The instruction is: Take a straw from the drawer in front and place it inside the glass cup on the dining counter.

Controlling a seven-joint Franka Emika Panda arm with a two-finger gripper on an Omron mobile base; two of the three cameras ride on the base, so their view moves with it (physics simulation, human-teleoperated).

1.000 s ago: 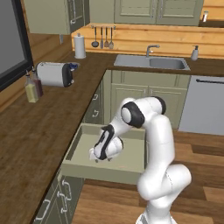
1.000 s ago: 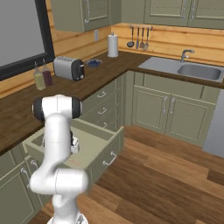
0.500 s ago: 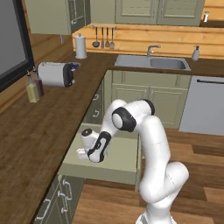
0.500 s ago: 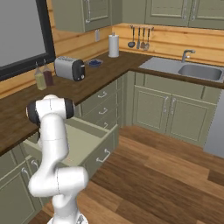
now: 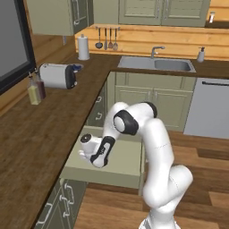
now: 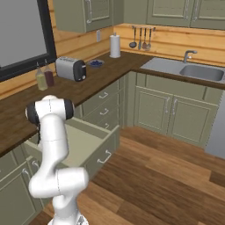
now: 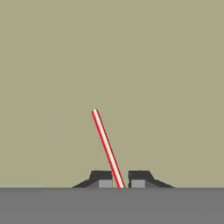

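My two-finger gripper is clamped on one end of the thin red-and-white straw, so lifting fast could let it pivot or slip.

Pretty clearly a home kitchen: sink set in wood counters, green cabinets, toaster, utensils hung on the wall.

— Where's the straw?
— Lying on the pale floor of the open sage-green drawer, red-and-white striped, straight, its near end pinched between the closed claw.
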